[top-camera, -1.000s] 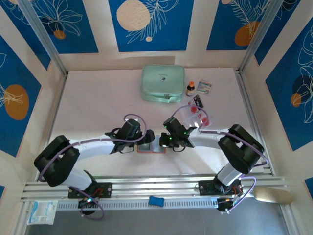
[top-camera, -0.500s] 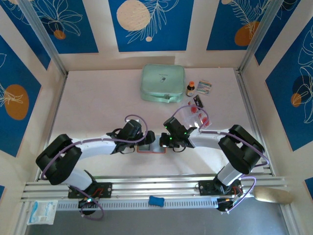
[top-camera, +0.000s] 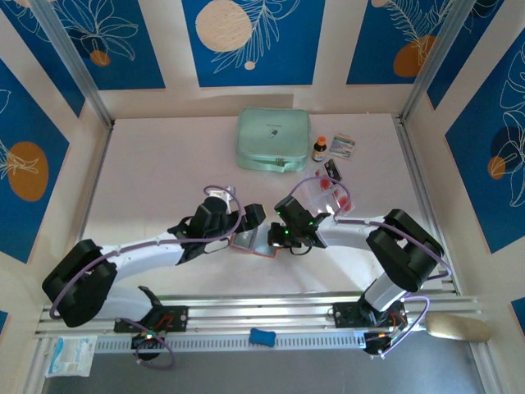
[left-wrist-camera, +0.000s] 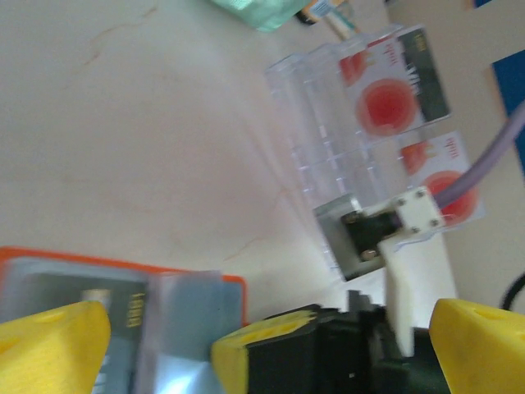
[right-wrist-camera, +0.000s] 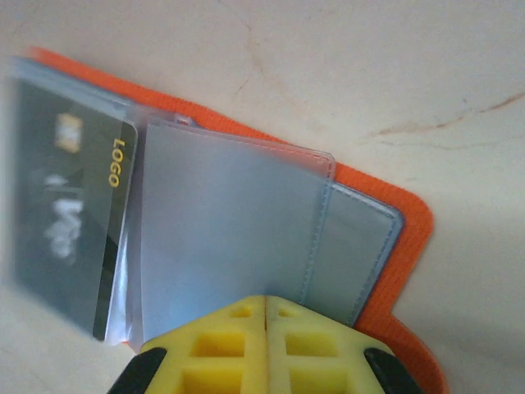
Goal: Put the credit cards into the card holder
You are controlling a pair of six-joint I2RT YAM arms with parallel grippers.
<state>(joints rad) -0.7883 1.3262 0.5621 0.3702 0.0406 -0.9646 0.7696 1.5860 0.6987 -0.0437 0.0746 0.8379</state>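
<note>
The orange card holder (top-camera: pixel 250 244) lies open on the table between the two grippers. Its greyish clear sleeves (right-wrist-camera: pixel 230 222) face up, and a dark credit card (right-wrist-camera: pixel 66 213) marked LOGO sits in one. My right gripper (right-wrist-camera: pixel 267 324) is shut, its tips resting on the sleeve near the holder's edge (right-wrist-camera: pixel 410 222). My left gripper (top-camera: pixel 253 217) stands open just beyond the holder (left-wrist-camera: pixel 123 271), with nothing between its yellow fingertips (left-wrist-camera: pixel 49 345). Pale credit cards with a red dot (left-wrist-camera: pixel 385 98) lie in the clear tray (left-wrist-camera: pixel 312 123).
A mint-green zip case (top-camera: pixel 273 139) stands at the back, with a small bottle (top-camera: pixel 320 148) and a printed packet (top-camera: pixel 343 146) to its right. A dark card (top-camera: pixel 331 170) lies by the clear tray (top-camera: pixel 316 190). A blue object (top-camera: pixel 262 336) lies on the front rail.
My left arm has swung, and its open gripper has moved from the holder's left edge up toward its far side. The right gripper has stayed shut on the sleeve.
</note>
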